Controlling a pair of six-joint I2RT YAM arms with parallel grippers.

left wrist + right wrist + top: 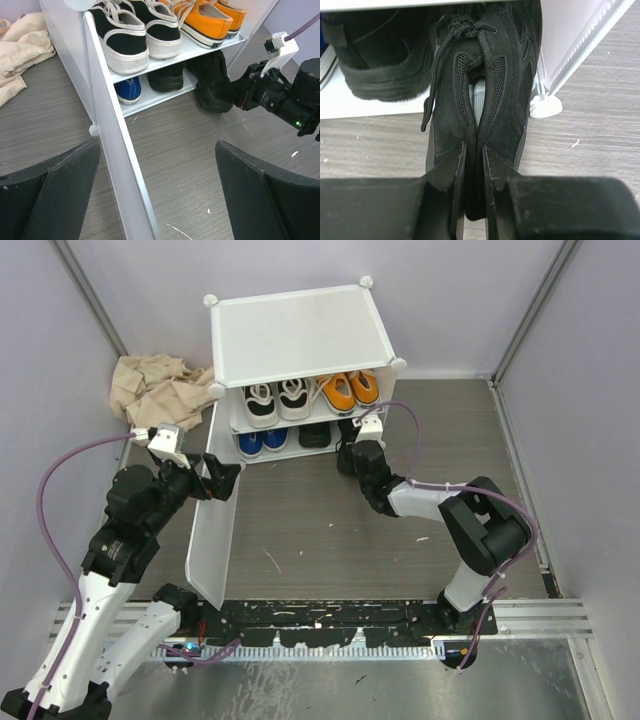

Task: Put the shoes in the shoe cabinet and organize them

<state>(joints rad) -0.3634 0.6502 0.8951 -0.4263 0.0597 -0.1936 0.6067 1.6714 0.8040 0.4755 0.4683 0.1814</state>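
Between the fingers of my right claw, a black shoe is pinched at its heel end, toe pointing twelve o'clock into the lower shelf of the cabinet. At nine o'clock, my left claw is spread, the open door between its fingers.

Left arm and right arm — black joints, white lower links, purple cables, white wrist mounts.

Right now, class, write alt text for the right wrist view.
Jaws pinch a black shoe by its near end, its far end at the cabinet's lower shelf. A second black shoe sits on that shelf, to the left.
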